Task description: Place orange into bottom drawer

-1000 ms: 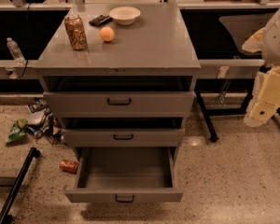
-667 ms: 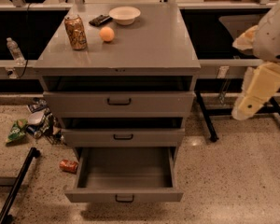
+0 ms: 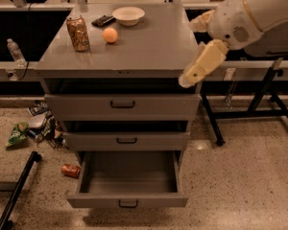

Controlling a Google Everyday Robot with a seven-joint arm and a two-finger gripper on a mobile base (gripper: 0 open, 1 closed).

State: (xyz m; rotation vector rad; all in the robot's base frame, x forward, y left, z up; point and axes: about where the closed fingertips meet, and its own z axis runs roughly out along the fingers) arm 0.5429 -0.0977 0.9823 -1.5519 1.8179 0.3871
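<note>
The orange (image 3: 110,35) sits on the grey cabinet top (image 3: 149,47), at the back left, between a drink can and a white bowl. The bottom drawer (image 3: 149,201) is pulled out, and I see nothing inside it. The two drawers above it are nearly closed. My gripper (image 3: 187,79) hangs from the white arm (image 3: 249,18) at the cabinet top's front right corner. It points down and left, far to the right of the orange, and holds nothing that I can see.
An orange-brown drink can (image 3: 78,33), a white bowl (image 3: 128,15) and a small black object (image 3: 103,20) share the cabinet top. Litter (image 3: 33,128) and a crushed can (image 3: 70,170) lie on the floor at left. A black stand leg (image 3: 17,190) is at lower left and a black table frame (image 3: 259,99) at right.
My arm has swung left from beside the cabinet, bringing the gripper to the top's front right corner. The orange and the drawers have not moved.
</note>
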